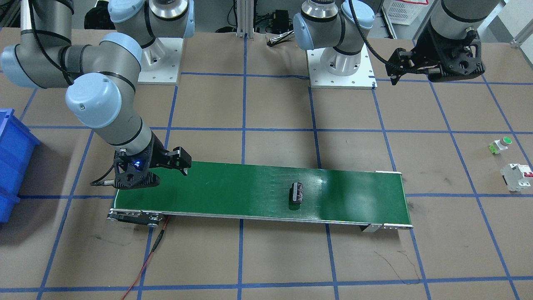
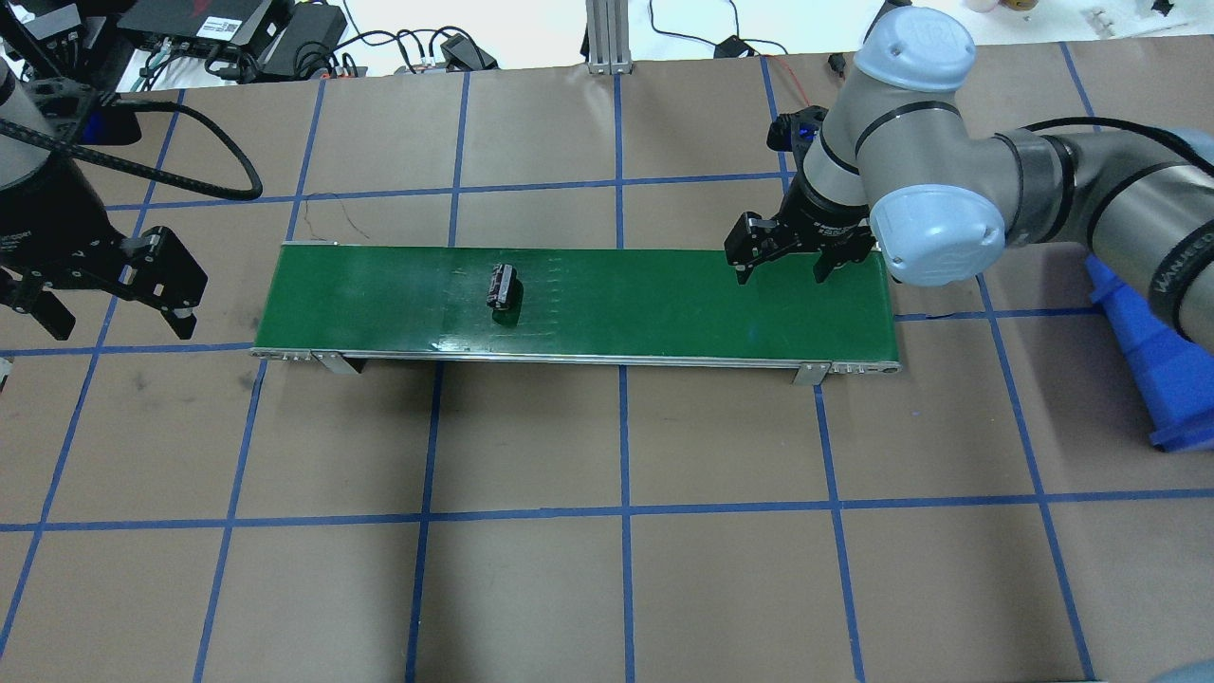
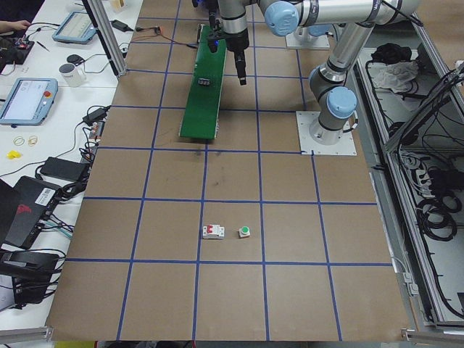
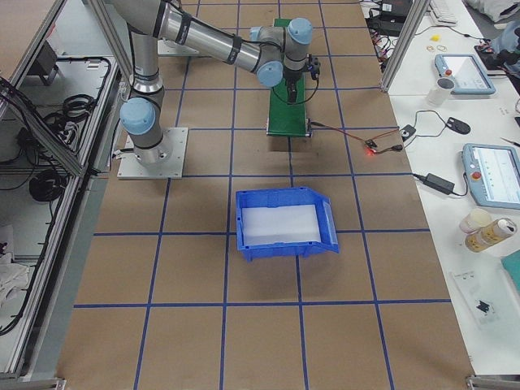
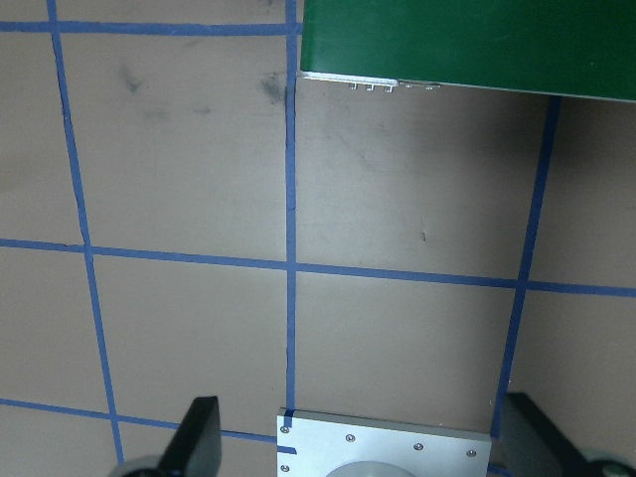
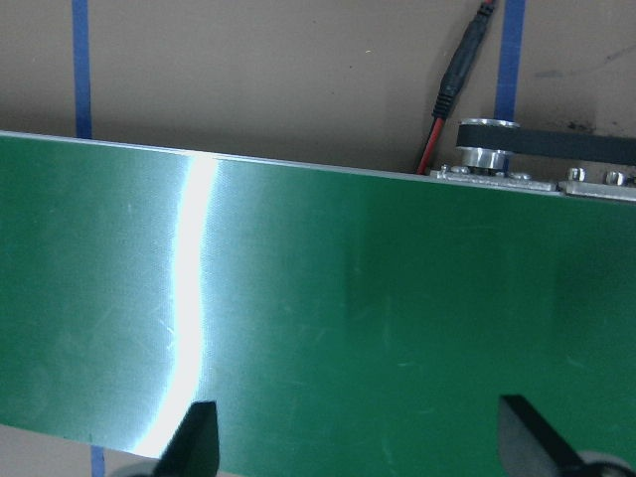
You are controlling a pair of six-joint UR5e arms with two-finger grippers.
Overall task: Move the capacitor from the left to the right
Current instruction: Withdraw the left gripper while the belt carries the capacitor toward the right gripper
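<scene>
The capacitor (image 1: 297, 192), a small dark cylinder with pale markings, lies on its side on the green conveyor belt (image 1: 233, 187). In the overhead view the capacitor (image 2: 501, 286) is on the belt's (image 2: 645, 304) left part. My left gripper (image 2: 114, 318) is open and empty, off the belt's left end above the table. My right gripper (image 2: 785, 266) is open and empty, low over the belt's right end, well apart from the capacitor. The right wrist view shows only bare belt (image 6: 397, 328) between my open fingers. The left wrist view shows the belt's end (image 5: 467, 45) and table.
A blue bin (image 2: 1157, 360) stands on the table beyond the belt's right end, under my right arm. A white circuit breaker (image 1: 517, 177) and a green-capped push-button (image 1: 500, 144) sit on the table past the belt's left end. A red cable (image 1: 145, 262) runs from the belt's motor end.
</scene>
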